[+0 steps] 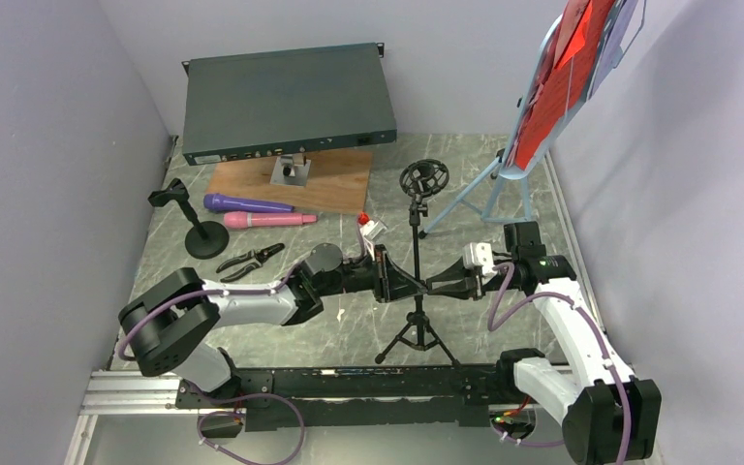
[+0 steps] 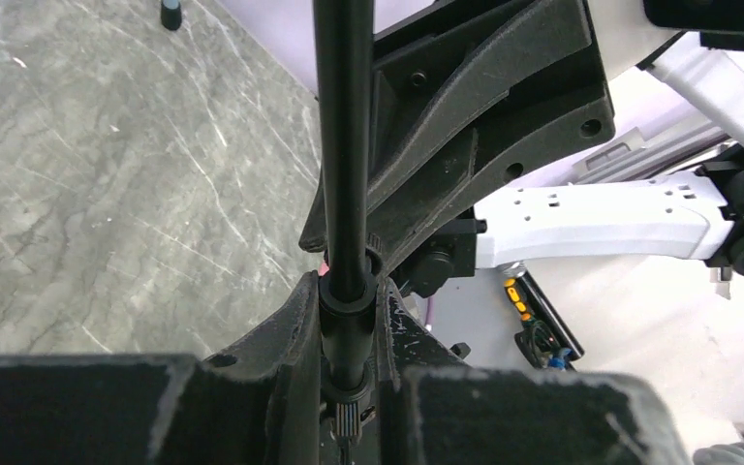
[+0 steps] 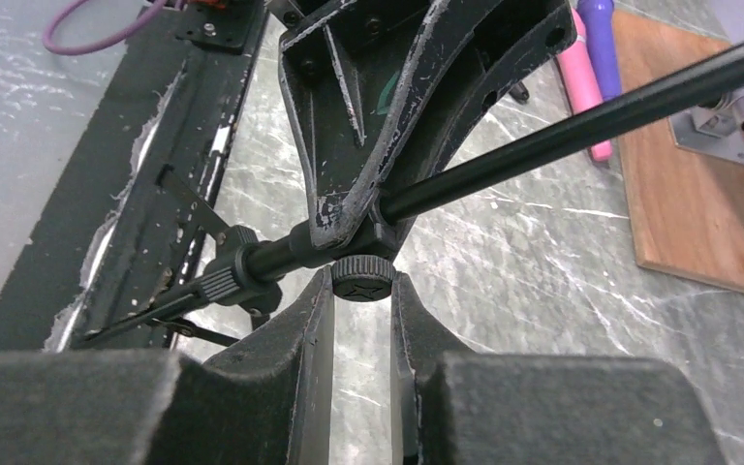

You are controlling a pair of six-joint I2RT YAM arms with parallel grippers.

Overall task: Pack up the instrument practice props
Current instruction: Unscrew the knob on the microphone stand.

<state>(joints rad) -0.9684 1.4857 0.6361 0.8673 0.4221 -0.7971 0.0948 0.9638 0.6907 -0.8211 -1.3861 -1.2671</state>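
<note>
The black tripod mic holder point(image 1: 416, 254) is held tilted above the table, between my two arms. My left gripper point(image 1: 411, 283) comes in from the left and is shut on its pole point(image 2: 344, 145), the left gripper point(image 2: 349, 295) clamping a collar. From the right, my right gripper point(image 1: 431, 285) is shut on the small ribbed knob point(image 3: 362, 272) at the pole's joint, which sits between the tips of the right gripper point(image 3: 362, 284). The purple microphone point(image 1: 247, 204), pink microphone point(image 1: 269, 220) and round-base mic holder point(image 1: 203, 232) lie at the left. The light-blue music tripod point(image 1: 489, 189) holds red sheets point(image 1: 567, 77) at the back right.
A dark green rack box point(image 1: 286, 102) leans at the back over a wooden board point(image 1: 334, 189) that carries a small metal block point(image 1: 291, 171). Pliers point(image 1: 250, 259) lie near my left arm. A small white and red part point(image 1: 370, 228) sits on the left gripper. Walls close in on both sides.
</note>
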